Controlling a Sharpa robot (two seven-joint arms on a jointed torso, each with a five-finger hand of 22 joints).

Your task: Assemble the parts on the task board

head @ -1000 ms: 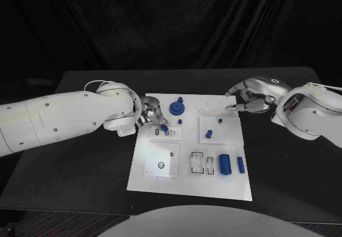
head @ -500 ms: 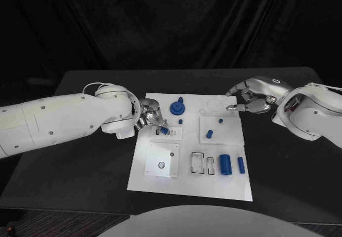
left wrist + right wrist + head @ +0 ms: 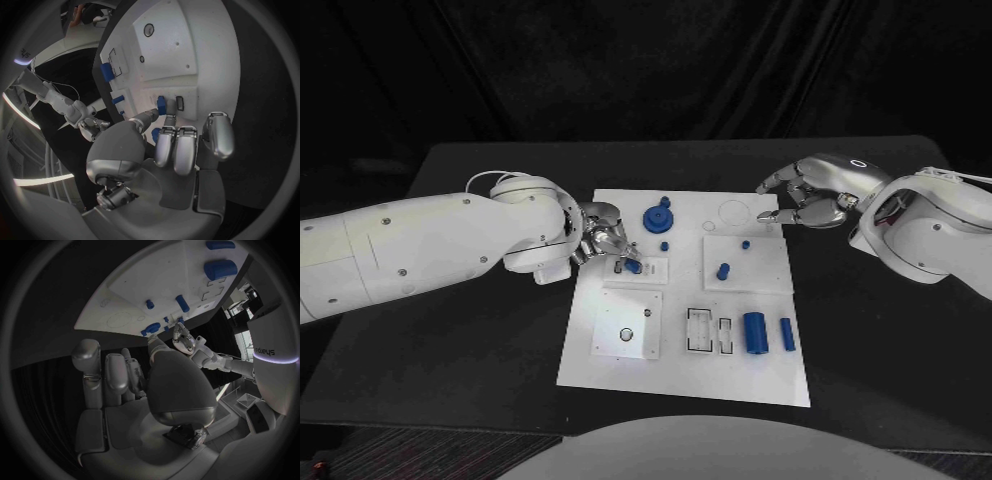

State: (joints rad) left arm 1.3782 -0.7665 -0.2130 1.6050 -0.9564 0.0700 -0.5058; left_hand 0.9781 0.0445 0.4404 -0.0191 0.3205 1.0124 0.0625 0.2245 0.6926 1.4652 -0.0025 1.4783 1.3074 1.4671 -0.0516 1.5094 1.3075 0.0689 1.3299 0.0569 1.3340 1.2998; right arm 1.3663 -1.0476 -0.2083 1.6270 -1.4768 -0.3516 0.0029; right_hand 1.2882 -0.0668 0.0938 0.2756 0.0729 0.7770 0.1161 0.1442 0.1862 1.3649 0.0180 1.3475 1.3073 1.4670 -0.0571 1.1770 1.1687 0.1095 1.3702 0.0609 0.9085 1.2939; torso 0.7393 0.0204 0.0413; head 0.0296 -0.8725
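Note:
The white task board [image 3: 733, 380] lies in the middle of the black table. My left hand [image 3: 603, 240] hovers at the board's left edge and pinches a small blue part [image 3: 633, 265] between thumb and a finger, low over a small raised plate [image 3: 651, 274]. In the left wrist view, the pinched part [image 3: 162, 106] stands upright beside a dark rectangular slot [image 3: 180, 102], under my left hand [image 3: 181, 150]. My right hand [image 3: 805, 195] hangs by the board's far right corner with its fingers curled in, and I see nothing in it. The right wrist view shows that hand [image 3: 125, 385] above the table's edge.
On the board are a blue round part [image 3: 658, 218] at the far middle, two small pegs [image 3: 665, 245] [image 3: 746, 243], a short blue piece [image 3: 723, 270], and a blue cylinder [image 3: 754, 333] with a blue bar [image 3: 788, 334] beside it. Two rectangular slots [image 3: 698, 329] lie left of the cylinder.
My left hand has shifted slightly toward the board's near side with the blue part, keeping it over the small plate. The right hand has not moved.

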